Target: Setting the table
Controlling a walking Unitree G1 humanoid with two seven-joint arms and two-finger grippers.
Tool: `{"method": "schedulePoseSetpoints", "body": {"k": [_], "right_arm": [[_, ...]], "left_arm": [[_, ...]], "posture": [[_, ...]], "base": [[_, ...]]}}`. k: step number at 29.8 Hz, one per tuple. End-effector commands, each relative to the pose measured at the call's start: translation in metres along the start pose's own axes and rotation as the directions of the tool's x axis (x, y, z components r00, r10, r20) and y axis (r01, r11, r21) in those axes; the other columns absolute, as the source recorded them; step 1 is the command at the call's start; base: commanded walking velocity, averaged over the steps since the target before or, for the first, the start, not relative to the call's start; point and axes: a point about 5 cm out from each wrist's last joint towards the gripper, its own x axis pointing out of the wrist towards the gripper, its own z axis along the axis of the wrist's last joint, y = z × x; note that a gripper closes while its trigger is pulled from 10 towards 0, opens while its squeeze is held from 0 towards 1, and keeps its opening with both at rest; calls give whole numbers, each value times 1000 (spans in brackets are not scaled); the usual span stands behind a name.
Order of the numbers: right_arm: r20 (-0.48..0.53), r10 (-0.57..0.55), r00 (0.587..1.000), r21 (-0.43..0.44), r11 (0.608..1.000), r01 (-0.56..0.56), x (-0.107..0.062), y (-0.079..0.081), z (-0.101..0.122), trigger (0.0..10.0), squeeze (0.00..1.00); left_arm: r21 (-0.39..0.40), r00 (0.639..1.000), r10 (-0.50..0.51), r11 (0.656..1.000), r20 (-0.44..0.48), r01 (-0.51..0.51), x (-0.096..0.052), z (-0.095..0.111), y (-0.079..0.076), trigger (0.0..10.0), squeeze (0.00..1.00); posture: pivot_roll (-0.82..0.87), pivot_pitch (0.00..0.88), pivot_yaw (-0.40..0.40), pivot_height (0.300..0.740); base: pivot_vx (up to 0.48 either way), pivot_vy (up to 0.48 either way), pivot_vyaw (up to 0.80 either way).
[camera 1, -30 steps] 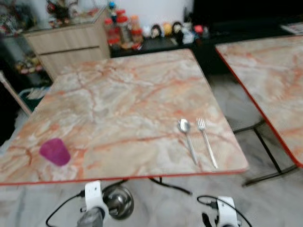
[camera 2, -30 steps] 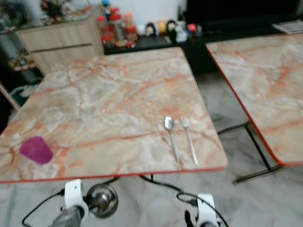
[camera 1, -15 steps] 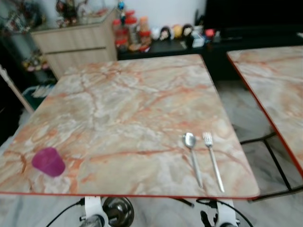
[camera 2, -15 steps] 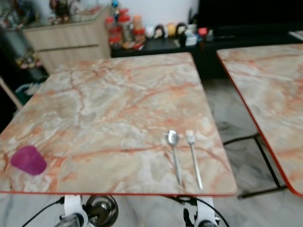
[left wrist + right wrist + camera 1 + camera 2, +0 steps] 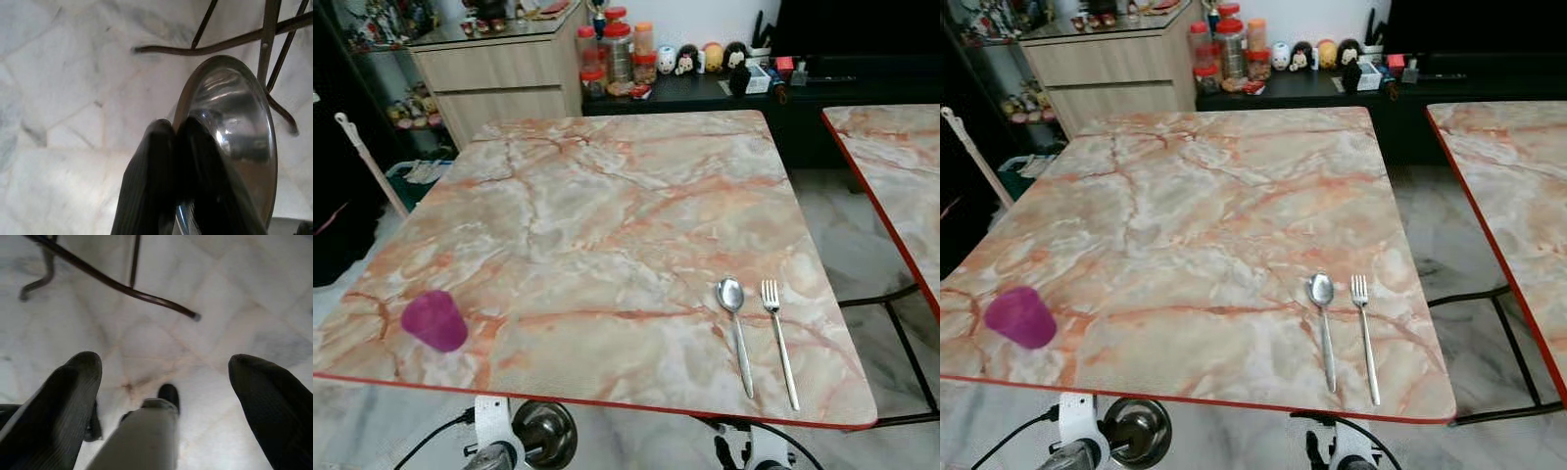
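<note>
Marble table (image 5: 607, 196): one spoon (image 5: 734, 313), fork (image 5: 779, 338), purple cup (image 5: 433, 319).

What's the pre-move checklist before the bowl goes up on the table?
1. Left gripper shut on the steel bowl rim: ok.
2. Bowl held below the table edge, not yet over the top: ok, it needs lifting first.
3. Free spot to the left of the spoon and fork: ok, bare marble there.
4. Purple cup near the front-left corner, away from that spot: ok.
5. Right gripper open, low over the floor: ok.
6. Whether the bowl holds anything: no, it's empty.
</note>
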Motion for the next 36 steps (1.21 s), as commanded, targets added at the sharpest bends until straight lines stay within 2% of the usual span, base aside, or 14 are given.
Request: {"method": "schedulePoseSetpoints", "body": {"k": [1,8,11,36], "right_arm": [[8,6,1000,19,1000,-6,1,4,3,10000,0],[7,5,1000,21,1000,-5,1,4,2,10000,0],[5,6,1000,21,1000,-6,1,4,1,10000,0],[-2,-6,1000,4,1000,6,1,4,1,10000,0]], "left_arm": [[-14,999,29,1000,14,-28,0,4,8,10000,0],[-12,999,29,999,20,-29,0,6,8,10000,0],[11,999,23,1000,22,-23,0,6,8,10000,0],[25,1000,9,1000,27,-9,1,8,6,10000,0]], "posture": [[-196,0,92,740],[-196,0,92,740],[-196,0,92,740],[-197,0,94,740]], "base": [[0,480,0],[0,468,0],[0,0,0],[0,0,0]]}}
